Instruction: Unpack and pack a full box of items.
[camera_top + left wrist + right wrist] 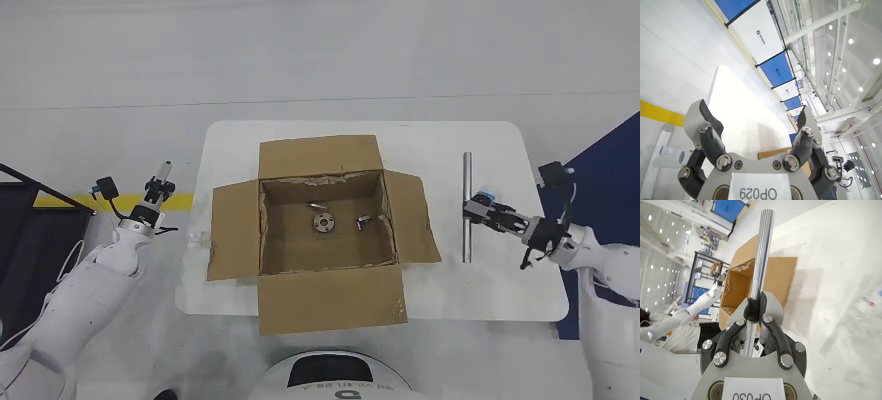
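An open cardboard box [322,232] sits in the middle of the white table [480,290], all its flaps folded outward. Inside lie a round metal flange [322,222] and a small metal fitting [364,222]. Right of the box, a long silver metal rod [467,190] lies along the table's depth, and my right gripper [472,209] is shut on its middle. The right wrist view shows the rod [762,256] clamped between the pads [763,303], with the box [738,283] beyond. Off the table's left edge, my left gripper [163,172] stands open and holds nothing; its fingers [711,119] are spread wide.
A small clear object [196,240] lies at the table's left edge near the left flap. A black frame [30,190] stands on the floor at the far left. A yellow floor line [60,200] runs behind the left arm. Bare tabletop lies behind the box.
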